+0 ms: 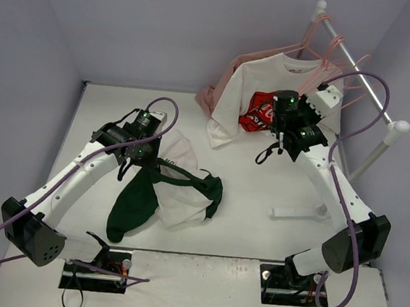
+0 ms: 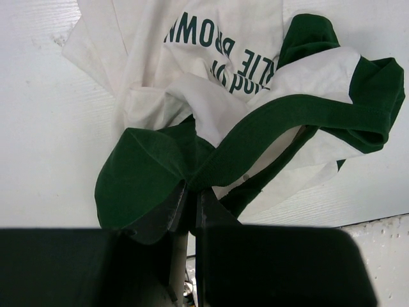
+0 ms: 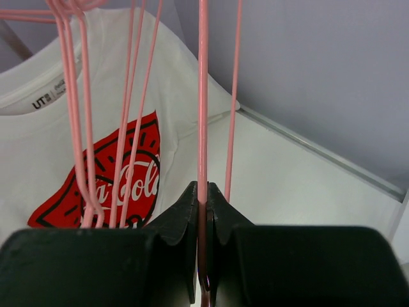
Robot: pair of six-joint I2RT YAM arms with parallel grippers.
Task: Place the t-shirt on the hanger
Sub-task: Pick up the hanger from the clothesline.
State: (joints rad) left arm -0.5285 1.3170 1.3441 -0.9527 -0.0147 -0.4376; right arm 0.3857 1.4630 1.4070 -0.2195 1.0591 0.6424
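The t-shirt [image 1: 181, 195] lies crumpled on the white table [image 1: 260, 181] in front of the left arm, well apart from the rack. Its white body is bunched with the dark green lettering turned upside down in the left wrist view, and one green sleeve trails toward the near edge. The left gripper [image 2: 190, 192] is closed tight on a fold of the green fabric, with the green collar band stretched out from that pinch across the white cloth.

At the far right corner the right gripper [image 3: 203, 193] is clamped on one thin wire of the hanger [image 3: 202, 96], which runs straight up out of the jaws. A second pink wire stands just to its right; whether it belongs to the same hanger cannot be told. Crowding the left side is a bunch of other pink hangers [image 3: 77, 96], their wires close together and overlapping. Behind them hangs a white t-shirt with a red logo [image 1: 258, 93], and a pale pink garment [image 1: 212, 95] hangs beyond it on the same white rail [image 1: 360, 85]. The right arm's purple cable [image 1: 375, 86] loops across the rail, and the rack's white foot [image 1: 299, 212] lies on the table beside that arm
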